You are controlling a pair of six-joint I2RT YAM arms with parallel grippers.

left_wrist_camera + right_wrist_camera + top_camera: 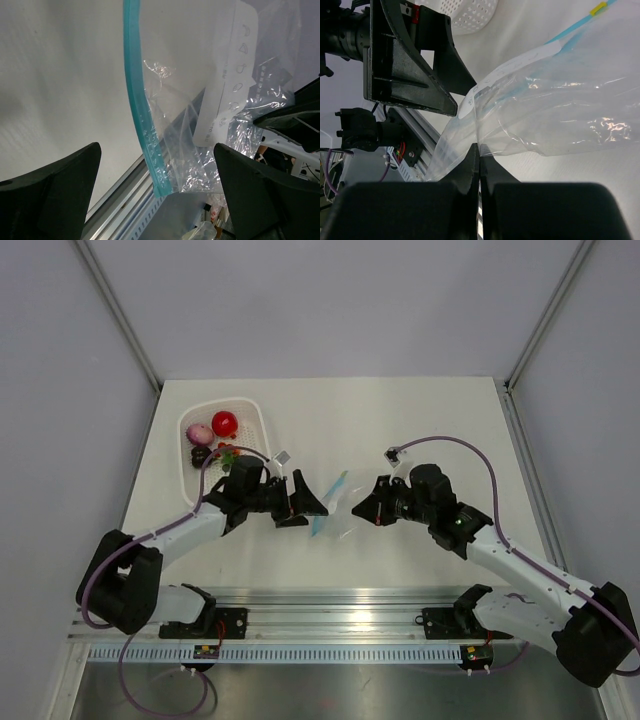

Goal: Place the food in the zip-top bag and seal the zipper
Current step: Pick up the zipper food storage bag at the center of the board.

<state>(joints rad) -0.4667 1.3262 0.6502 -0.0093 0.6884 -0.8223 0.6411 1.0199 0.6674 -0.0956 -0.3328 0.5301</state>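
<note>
Right wrist view, the desk asks: what has that claw got?

Photographer: The right gripper (479, 150) has its fingers pressed together on a fold of the clear zip-top bag (560, 100), pinching the film near one bottom corner. The left gripper (156, 150) is spread wide and holds nothing, with the teal zipper (137, 100) running between its fingers.

Desk: How will the bag handle?

Photographer: Likely light, limp and slick. The film is creased and will probably sag or slide wherever it is not held. The zipper strip looks like the stiffest part, so the mouth edge beside it, near the white label (225, 90), seems the best place for a second hold.

Desk: And the count?

Photographer: One bag with one zipper, at mid-table (400, 420) between the two claws. The food sits apart from it, far left, in one white perforated basket (255, 415): one pink piece (199, 433), one large red piece (225, 423), several small red pieces and one green leafy piece (229, 454). One dark piece (200, 454) lies beside them, too small to identify. Nothing is in the bag yet.
</note>
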